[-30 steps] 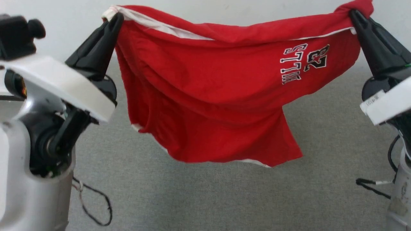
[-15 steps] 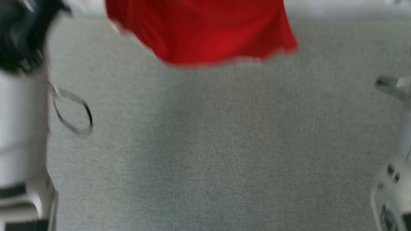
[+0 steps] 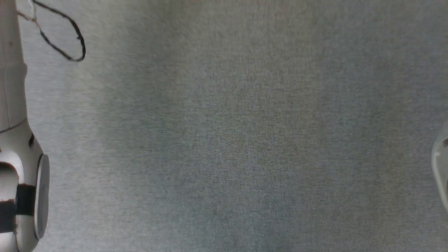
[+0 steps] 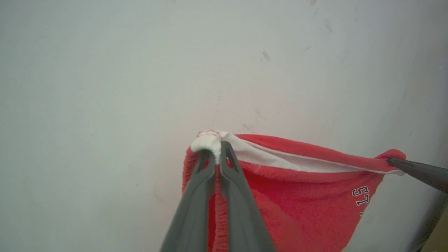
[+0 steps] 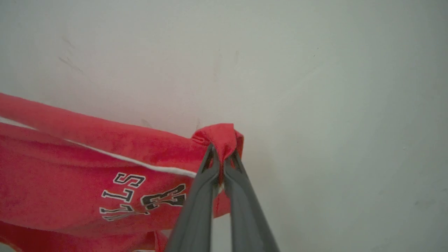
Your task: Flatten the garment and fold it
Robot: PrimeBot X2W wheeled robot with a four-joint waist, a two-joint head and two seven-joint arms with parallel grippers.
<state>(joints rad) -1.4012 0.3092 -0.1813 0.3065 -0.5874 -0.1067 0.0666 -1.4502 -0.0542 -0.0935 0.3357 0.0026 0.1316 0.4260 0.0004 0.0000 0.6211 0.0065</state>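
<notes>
The left gripper [image 4: 217, 154] is pinching the garment [image 4: 297, 196] at its white-trimmed corner, with the fingers [image 4: 196, 203] pressing together on the bunched cloth. The right gripper [image 5: 221, 157] is pinching the opposite red corner in the same way. The garment is hanging stretched between both grips in front of a pale wall [image 4: 105, 70]. Its printed lettering [image 5: 122, 194] is sitting close beside the right fingers.

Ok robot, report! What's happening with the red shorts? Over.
Left tool shut on shorts, white-trimmed corner. Right tool shut on opposite corner. Shorts hang spread between them. Wall behind, nothing snagging.
</notes>
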